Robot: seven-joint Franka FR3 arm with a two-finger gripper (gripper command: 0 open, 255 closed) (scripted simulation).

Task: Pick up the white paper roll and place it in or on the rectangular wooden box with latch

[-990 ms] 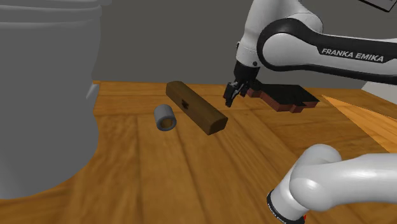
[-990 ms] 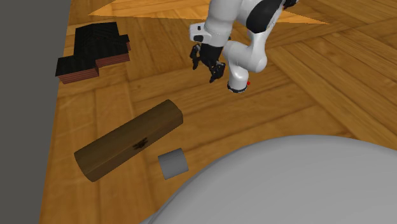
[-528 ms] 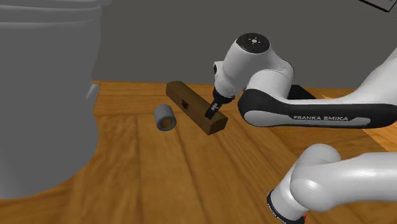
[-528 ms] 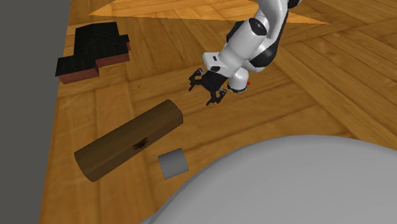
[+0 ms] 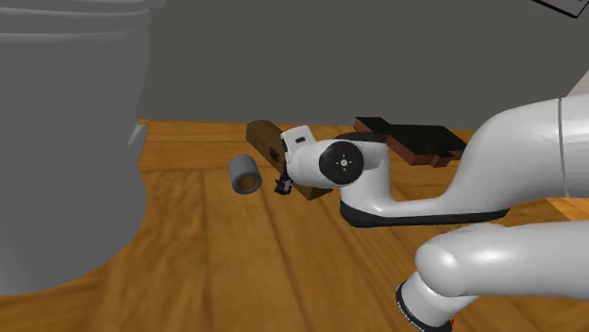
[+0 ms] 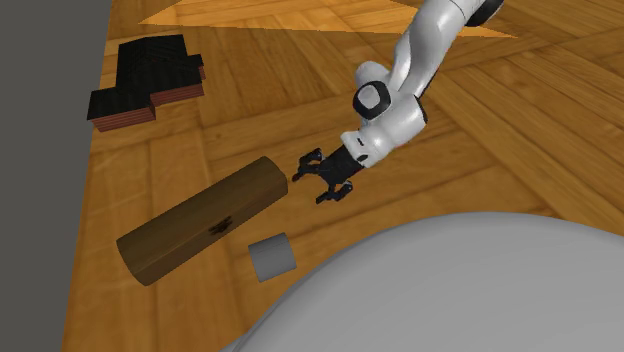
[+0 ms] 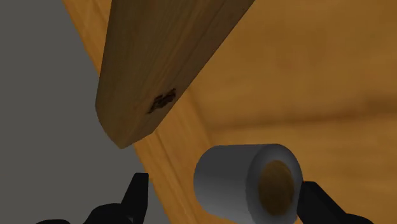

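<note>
Open and empty, the black gripper (image 6: pixel 318 180) is held low over the wooden floor (image 6: pixel 520 120), its two fingers spread apart with nothing clasped between them. In the shoulder view the gripper (image 5: pixel 281 181) is partly hidden behind the white wrist, close to the near end of the box. In the wrist view the gripper (image 7: pixel 227 194) is pointed at the paper roll (image 7: pixel 245 181), which is seen ahead in the gap between the fingers and is touched by neither.

The paper roll (image 6: pixel 271 257) is drawn pale grey with a brown core. It is laid on its side on the floor, near the latch side of the wooden box (image 6: pixel 200 220) and apart from it, close to the large grey rounded body (image 6: pixel 450 290). In the shoulder view the paper roll (image 5: pixel 244 174) is shown with its open end turned toward the camera.

The wooden box (image 5: pixel 269 141) is dark brown, long, closed, and set at a slant, one end reaching toward the floor's edge along the grey wall (image 6: pixel 40 150). A small dark latch is seen on the long side of the wooden box (image 7: pixel 159 63).

Farther along the same edge a black-topped stepped block (image 6: pixel 145 80) with reddish-brown sides is laid on the floor.
</note>
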